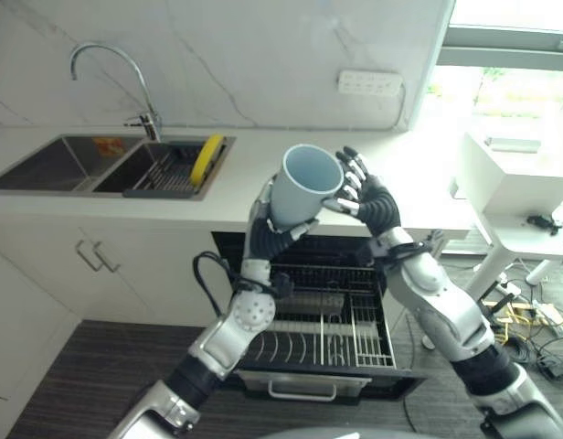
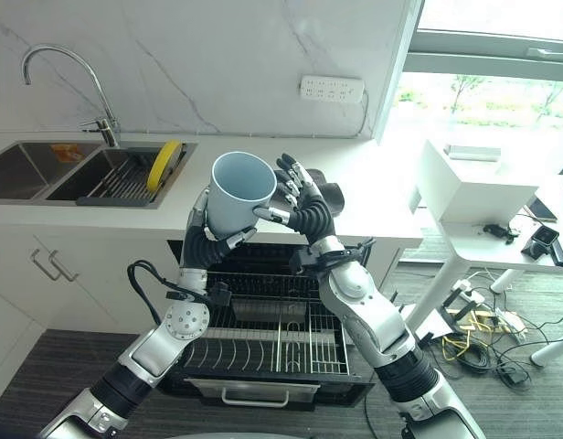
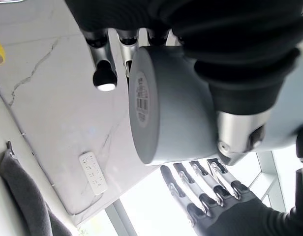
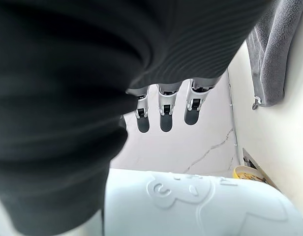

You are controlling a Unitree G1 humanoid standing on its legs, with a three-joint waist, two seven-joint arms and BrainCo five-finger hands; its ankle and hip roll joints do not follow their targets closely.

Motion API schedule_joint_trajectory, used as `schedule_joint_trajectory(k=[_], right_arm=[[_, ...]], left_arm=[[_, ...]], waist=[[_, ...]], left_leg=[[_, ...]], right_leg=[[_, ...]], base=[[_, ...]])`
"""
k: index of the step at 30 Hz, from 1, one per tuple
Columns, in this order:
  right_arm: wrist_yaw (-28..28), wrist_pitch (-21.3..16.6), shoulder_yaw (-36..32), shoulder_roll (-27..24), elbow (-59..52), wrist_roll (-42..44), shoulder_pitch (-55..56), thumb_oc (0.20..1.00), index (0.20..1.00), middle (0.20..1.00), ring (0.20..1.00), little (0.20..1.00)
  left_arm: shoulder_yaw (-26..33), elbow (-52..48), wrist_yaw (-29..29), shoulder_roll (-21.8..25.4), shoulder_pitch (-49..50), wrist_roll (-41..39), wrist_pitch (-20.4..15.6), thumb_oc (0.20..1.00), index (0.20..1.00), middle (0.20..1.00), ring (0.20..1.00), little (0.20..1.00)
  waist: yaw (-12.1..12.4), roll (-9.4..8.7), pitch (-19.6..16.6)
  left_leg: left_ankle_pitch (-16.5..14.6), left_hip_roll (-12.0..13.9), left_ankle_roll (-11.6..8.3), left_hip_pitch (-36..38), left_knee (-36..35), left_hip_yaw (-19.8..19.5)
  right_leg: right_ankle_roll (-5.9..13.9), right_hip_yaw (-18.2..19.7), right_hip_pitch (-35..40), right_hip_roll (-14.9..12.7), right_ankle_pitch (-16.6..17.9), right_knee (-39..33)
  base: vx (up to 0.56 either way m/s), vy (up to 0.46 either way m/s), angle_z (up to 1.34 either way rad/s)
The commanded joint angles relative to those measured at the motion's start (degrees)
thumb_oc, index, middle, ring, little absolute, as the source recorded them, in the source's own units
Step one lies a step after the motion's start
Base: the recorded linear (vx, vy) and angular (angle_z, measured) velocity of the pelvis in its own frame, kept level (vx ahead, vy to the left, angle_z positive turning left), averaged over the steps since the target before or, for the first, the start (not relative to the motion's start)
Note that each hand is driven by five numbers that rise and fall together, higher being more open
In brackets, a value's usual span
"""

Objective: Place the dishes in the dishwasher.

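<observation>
A pale blue-grey mug is held up in the air, tilted, over the counter's front edge and the open dishwasher. My left hand is shut on it from below, fingers curled round its body. My right hand is open beside the mug's rim on its right, fingers straight and spread; the mug's side lies just under them. The dishwasher's lower rack is pulled out beneath both arms, and I see only bare wire tines in it.
A yellow plate stands in the drying rack in the right sink basin, next to the tap. A wall socket is behind the counter. A grey towel lies on the counter. A white table stands on the right.
</observation>
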Motion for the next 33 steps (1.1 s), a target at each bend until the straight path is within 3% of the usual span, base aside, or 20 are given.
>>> schedule_joint_trajectory(k=[1,22,33], right_arm=[[0.04,-3.11,-0.70,3.16,-4.26,-0.40,-7.64,1.000,1.000,1.000,1.000,1.000],[0.79,-1.45,2.89,3.96,-5.74,-1.33,-9.20,1.000,1.000,1.000,1.000,1.000],[0.95,-1.26,3.22,4.43,-4.65,5.30,-7.95,1.000,1.000,1.000,1.000,1.000]], left_arm=[[-1.76,1.58,0.66,0.72,-5.38,0.07,-1.51,0.200,0.200,0.200,0.200,0.200],[-3.55,3.20,0.97,0.38,-5.16,1.48,-2.80,0.200,0.200,0.200,0.200,0.200],[-3.48,3.17,2.74,0.24,-4.79,0.82,-4.41,0.200,0.200,0.200,0.200,0.200]], waist=[[0.44,-2.17,0.79],[1.01,-2.53,0.90],[0.98,-2.87,0.93]], left_leg=[[-6.48,-1.33,1.96,2.20,0.59,1.08],[-6.48,-1.45,2.02,1.90,0.59,0.63],[-6.66,-1.63,2.12,2.21,0.59,0.67]], right_leg=[[3.34,0.38,2.85,-2.42,-4.18,0.17],[3.41,0.26,2.85,-2.51,-4.25,0.17],[3.42,0.47,3.09,-2.48,-4.17,0.17]], base=[[0.00,0.000,0.00],[0.00,0.000,0.00],[0.01,0.001,0.00]])
